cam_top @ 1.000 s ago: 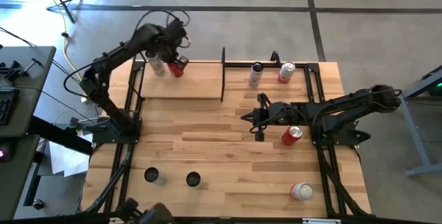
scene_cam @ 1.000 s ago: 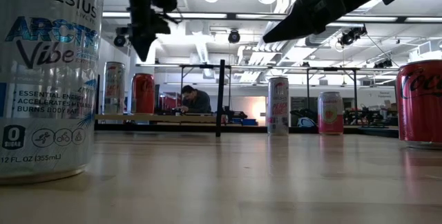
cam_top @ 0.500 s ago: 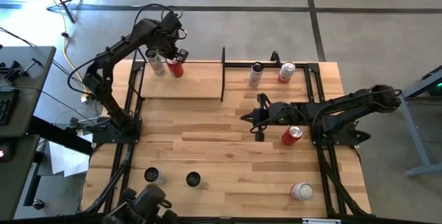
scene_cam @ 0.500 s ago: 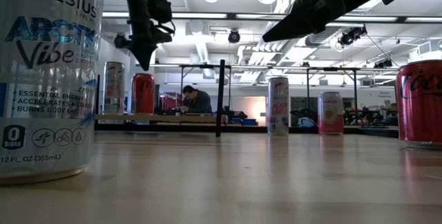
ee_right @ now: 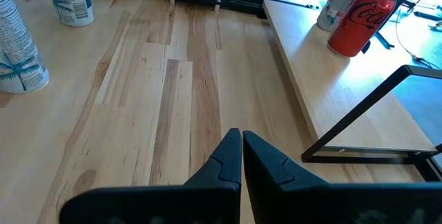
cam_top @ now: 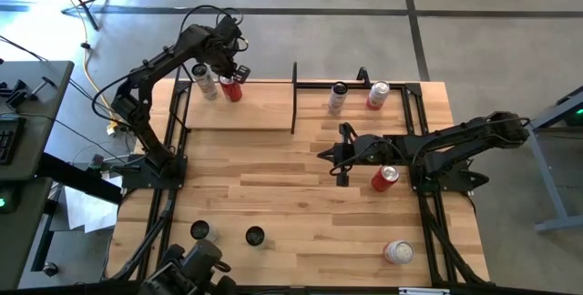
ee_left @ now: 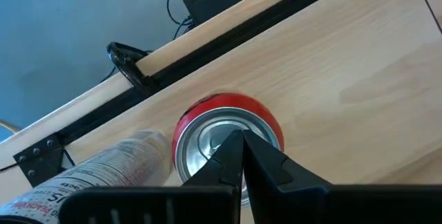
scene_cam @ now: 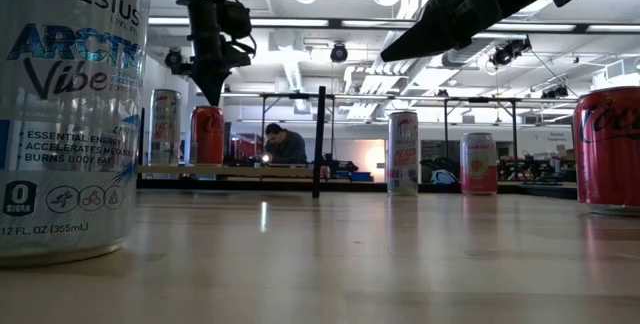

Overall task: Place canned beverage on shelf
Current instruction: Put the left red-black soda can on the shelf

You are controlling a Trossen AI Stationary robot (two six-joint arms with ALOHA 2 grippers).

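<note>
The shelf [cam_top: 246, 108], a light-wood board with black end frames, lies at the table's far left. A red can [cam_top: 232, 90] and a silver can [cam_top: 208, 84] stand upright on it, close together. My left gripper [cam_top: 235, 66] is shut and points down. It hangs a little above the red can's top [ee_left: 207, 137], though the low view shows no gap between the gripper [scene_cam: 213, 96] and the can [scene_cam: 207, 134]. My right gripper [cam_top: 322, 156] is shut and empty. It waits above the table's middle [ee_right: 242, 140], pointing toward the shelf.
Two more cans [cam_top: 338, 97] [cam_top: 377, 95] stand at the far right, beyond the shelf's black frame [cam_top: 293, 99]. A red cola can [cam_top: 384, 178] stands beside my right arm. Another can [cam_top: 398, 252] lies near the front right. Two cans [cam_top: 200, 231] [cam_top: 254, 237] stand at the front left.
My left gripper has tipped a little above the red can and has stayed shut. Both cans on the shelf have kept their places.
</note>
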